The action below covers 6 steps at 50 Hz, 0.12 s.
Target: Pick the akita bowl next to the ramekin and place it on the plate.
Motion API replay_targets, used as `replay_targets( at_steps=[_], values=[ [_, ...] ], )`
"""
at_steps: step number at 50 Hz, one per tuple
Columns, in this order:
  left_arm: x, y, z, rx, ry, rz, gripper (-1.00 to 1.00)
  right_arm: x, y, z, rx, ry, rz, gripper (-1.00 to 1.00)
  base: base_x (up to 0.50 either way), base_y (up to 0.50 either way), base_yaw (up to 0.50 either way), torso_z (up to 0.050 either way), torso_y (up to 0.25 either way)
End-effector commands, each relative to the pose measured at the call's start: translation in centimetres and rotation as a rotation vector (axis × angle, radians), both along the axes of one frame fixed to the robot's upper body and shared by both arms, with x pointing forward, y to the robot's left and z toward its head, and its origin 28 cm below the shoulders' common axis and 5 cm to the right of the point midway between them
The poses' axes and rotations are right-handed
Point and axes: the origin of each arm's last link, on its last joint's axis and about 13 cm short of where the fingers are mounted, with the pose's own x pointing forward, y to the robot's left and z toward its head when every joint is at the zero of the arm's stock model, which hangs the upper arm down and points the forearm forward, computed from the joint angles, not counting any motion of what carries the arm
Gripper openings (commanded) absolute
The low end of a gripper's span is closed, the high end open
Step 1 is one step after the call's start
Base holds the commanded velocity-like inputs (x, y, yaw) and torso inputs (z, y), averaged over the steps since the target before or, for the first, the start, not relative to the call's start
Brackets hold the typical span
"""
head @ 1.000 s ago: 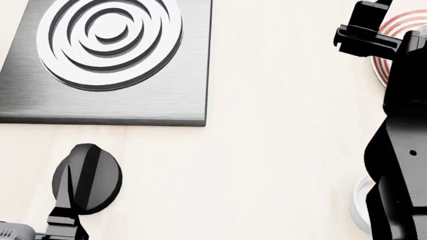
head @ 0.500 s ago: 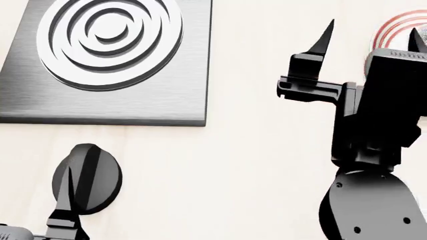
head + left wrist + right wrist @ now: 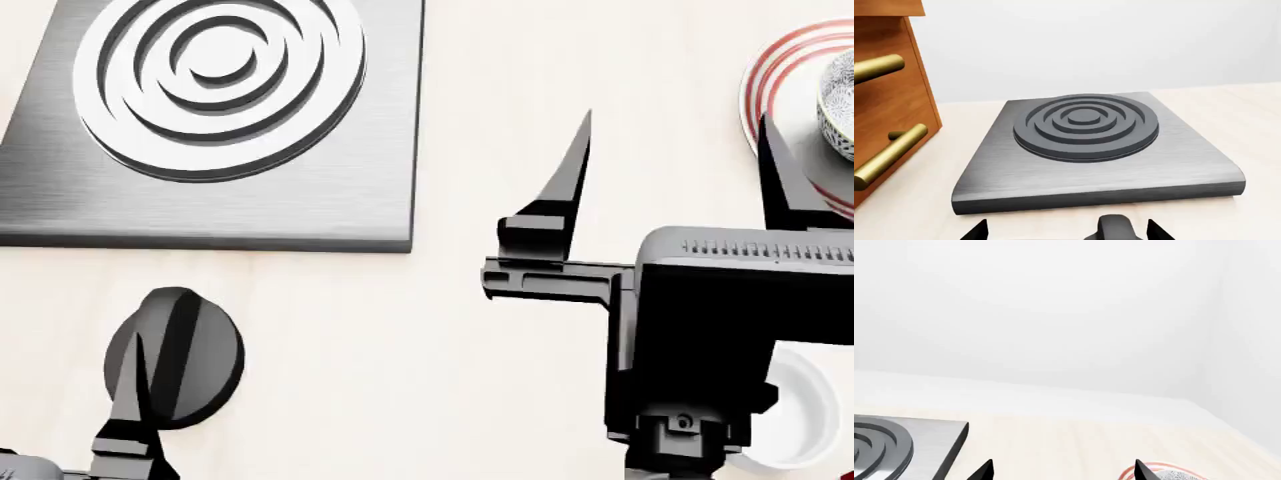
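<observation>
Right gripper (image 3: 674,170): released, its two black fingers spread wide and holding nothing; it hangs above the bench, between the hob and the plate, its right finger overlapping the plate's rim in the head view.
Left gripper (image 3: 134,400): low at the near-left of the head view; only one dark finger and a round part show, and its wrist view gives just two fingertips at the frame's edge, so I cannot tell whether it is released or clenched.
Bowl (image 3: 841,88): grey-speckled, sitting on the plate at the bench's far right, cut off by the frame edge.
Plate (image 3: 767,75): white with red rings, far right, partly out of view.
Ramekin (image 3: 801,415): plain white, near right, partly hidden behind the right arm.
Hob (image 3: 214,120): brushed grey slab with raised concentric rings, far left of the bench.
Cabinet (image 3: 887,100): brown wood with brass handles, just beside the hob in the left wrist view.
</observation>
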Motion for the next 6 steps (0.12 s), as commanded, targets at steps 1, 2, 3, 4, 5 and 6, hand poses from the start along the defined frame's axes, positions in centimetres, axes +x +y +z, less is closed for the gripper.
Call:
replay_targets(
  at_steps=[1,2,3,4,5,6],
  values=[
    [0.16,0.03,-0.01,-0.010,-0.009,0.004,1.00,-2.21,0.65,-0.34,-0.037,-0.043,0.011,1.00,0.00,0.00,0.00,0.000,0.000],
    [0.12,0.04,-0.07,-0.011,-0.009,0.004,1.00,-2.59,0.81,-0.42,-0.052,-0.049,0.012,1.00,0.00,0.00,0.00,0.000,0.000],
    [0.13,0.05,-0.09,-0.010,-0.009,0.004,1.00,-2.73,0.87,-0.46,-0.054,-0.050,0.014,1.00,0.00,0.00,0.00,0.000,0.000],
    [0.15,0.07,-0.14,-0.010,-0.007,0.005,1.00,-2.97,1.01,-0.55,-0.072,-0.056,0.017,1.00,0.00,0.00,0.00,0.000,0.000],
    [0.16,0.07,-0.15,-0.011,-0.007,0.005,1.00,-3.00,1.06,-0.58,-0.087,-0.057,0.020,1.00,0.00,0.00,0.00,0.000,0.000],
    [0.15,0.07,-0.14,-0.011,-0.006,0.006,1.00,-3.01,1.10,-0.60,-0.078,-0.057,0.019,1.00,0.00,0.00,0.00,0.000,0.000]
  ],
)
